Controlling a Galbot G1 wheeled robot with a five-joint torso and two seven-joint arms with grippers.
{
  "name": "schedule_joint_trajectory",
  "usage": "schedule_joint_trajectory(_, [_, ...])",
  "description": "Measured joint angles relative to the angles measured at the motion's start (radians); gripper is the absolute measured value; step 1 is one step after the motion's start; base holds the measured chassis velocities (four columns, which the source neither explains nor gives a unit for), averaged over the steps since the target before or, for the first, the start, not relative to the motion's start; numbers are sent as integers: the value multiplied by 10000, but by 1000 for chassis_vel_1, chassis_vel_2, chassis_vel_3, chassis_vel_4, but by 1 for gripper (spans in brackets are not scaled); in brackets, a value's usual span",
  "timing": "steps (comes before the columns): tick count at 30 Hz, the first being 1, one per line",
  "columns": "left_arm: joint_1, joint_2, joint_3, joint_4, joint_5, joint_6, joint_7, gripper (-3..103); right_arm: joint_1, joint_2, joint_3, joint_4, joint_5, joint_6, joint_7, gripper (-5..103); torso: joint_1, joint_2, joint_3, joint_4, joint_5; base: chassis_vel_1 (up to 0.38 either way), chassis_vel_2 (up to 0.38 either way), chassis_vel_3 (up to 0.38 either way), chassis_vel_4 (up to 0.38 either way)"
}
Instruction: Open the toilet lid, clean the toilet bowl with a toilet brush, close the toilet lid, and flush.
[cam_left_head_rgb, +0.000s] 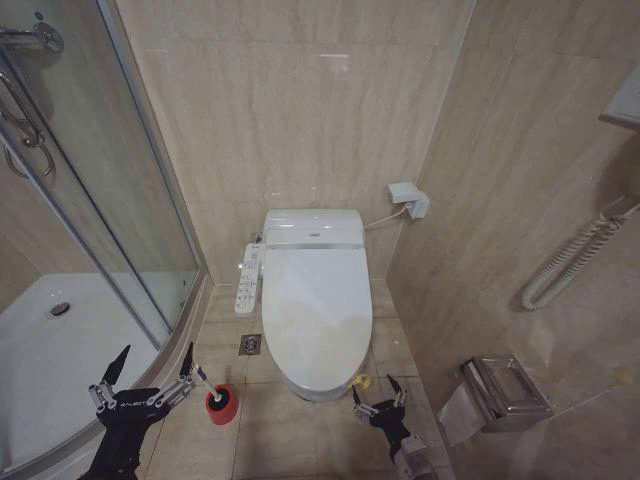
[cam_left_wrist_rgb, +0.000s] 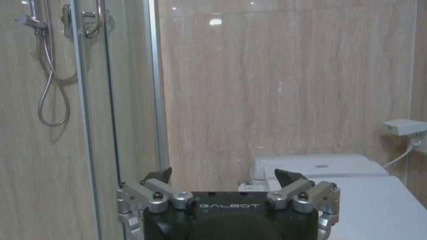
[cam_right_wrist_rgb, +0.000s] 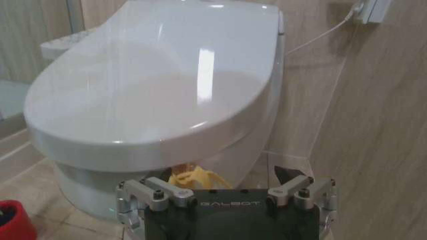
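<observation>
White plastic, the toilet lid lies shut over the toilet bowl at centre frame; the toilet brush stands lower left beside the left gripper, jaws released. Right gripper, also released, sits lower right by a yellow tie. The left wrist view shows a shower door. In the right wrist view the lid fills the upper frame.

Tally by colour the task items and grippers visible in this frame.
White: 2, toilet lid, toilet brush handle
Red: 1, brush holder
Yellow: 1, tie
Black: 2, left gripper, right gripper
Total: 6
</observation>
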Motion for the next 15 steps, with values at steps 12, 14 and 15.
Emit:
schedule_joint_trajectory(12, [0,0,0,0,0,0,0,100,478,-396,59,-655,77,-73,101,100,0,0,0,-1,0,0,0,0,0])
schedule_joint_trajectory(14, [0,0,0,0,0,0,0,100,605,-458,57,-867,53,-51,112,100,0,0,0,0,1,0,0,0,0])
schedule_joint_trajectory(15, [0,0,0,0,0,0,0,100,658,-485,50,-962,26,-38,114,100,0,0,0,0,0,0,0,0,0])
